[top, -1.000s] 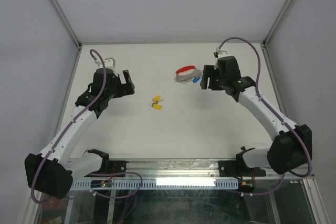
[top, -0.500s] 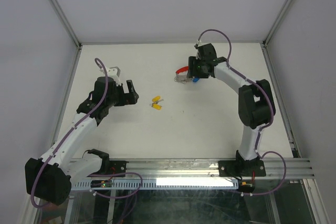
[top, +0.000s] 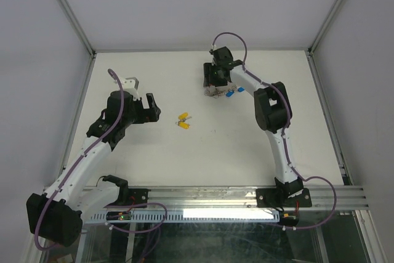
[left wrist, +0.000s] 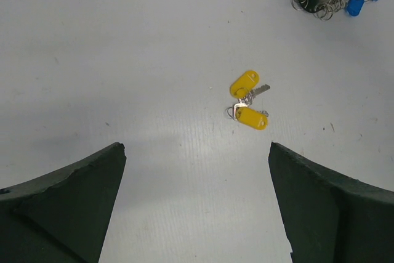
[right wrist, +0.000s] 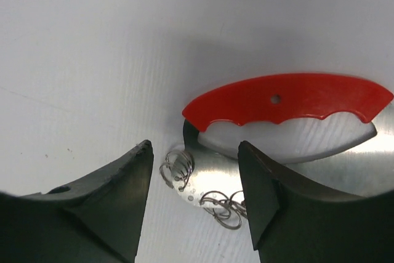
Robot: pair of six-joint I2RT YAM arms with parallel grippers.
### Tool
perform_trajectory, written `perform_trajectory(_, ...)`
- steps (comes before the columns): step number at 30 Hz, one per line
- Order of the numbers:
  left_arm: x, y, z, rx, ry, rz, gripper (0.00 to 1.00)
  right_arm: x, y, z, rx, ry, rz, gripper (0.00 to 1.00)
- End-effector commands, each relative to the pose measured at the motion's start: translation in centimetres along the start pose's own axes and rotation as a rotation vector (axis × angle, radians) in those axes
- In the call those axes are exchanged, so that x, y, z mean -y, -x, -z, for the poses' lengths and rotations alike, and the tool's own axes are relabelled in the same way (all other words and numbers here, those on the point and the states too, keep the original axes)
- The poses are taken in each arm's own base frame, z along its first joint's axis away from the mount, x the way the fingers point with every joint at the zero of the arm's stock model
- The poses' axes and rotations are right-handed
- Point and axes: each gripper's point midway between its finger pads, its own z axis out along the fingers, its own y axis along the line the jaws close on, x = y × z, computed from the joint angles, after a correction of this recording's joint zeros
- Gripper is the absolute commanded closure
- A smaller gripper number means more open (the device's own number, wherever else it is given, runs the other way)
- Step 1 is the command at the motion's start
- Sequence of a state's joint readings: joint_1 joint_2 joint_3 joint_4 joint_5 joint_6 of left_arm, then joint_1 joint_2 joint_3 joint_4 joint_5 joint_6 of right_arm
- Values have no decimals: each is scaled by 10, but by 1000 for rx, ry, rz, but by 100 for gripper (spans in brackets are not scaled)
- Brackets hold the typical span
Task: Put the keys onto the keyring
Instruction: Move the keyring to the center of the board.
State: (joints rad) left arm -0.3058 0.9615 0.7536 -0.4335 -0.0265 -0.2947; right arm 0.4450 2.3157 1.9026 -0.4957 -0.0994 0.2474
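Two yellow keys (left wrist: 249, 106) frame centre; two blue keys (left wrist: 355, 5) upper right beside one keyring (right wrist: 308, 100). Left claw (left wrist: 196, 149), right claw (right wrist: 194, 146) both released.

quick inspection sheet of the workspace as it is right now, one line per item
surface: white table, flat, a few faint marks
job's things: two yellow keys lying together mid-table, apart from the keyring; its red strip and metal rings lie at the far side, with blue keys next to them, attached or not cannot tell
clutter: nothing seen
grippers: left gripper open and empty, yellow keys ahead of it; right gripper open, fingers either side of the keyring's rings, not closed on them
cables: purple cable looped along each arm, off the table
surroundings: white walls, metal frame posts
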Motion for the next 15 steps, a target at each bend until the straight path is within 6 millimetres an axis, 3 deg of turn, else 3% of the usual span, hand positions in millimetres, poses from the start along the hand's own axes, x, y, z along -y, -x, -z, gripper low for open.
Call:
perform_trajectory(1, -5, 20, 5, 85, 28, -16, 1, -3, 16, 0, 18, -1, 20, 40)
perform_trajectory(8, -8, 16, 2, 66, 43, -15, 1, -11, -13, -4, -38, -24, 24, 41)
perform_trajectory(12, -8, 13, 1, 54, 46, -13, 1, -17, -35, 9, -69, -42, 57, 41)
perform_trajectory(15, -7, 13, 0, 49, 39, -10, 1, -23, -65, 20, -122, -29, 103, 41)
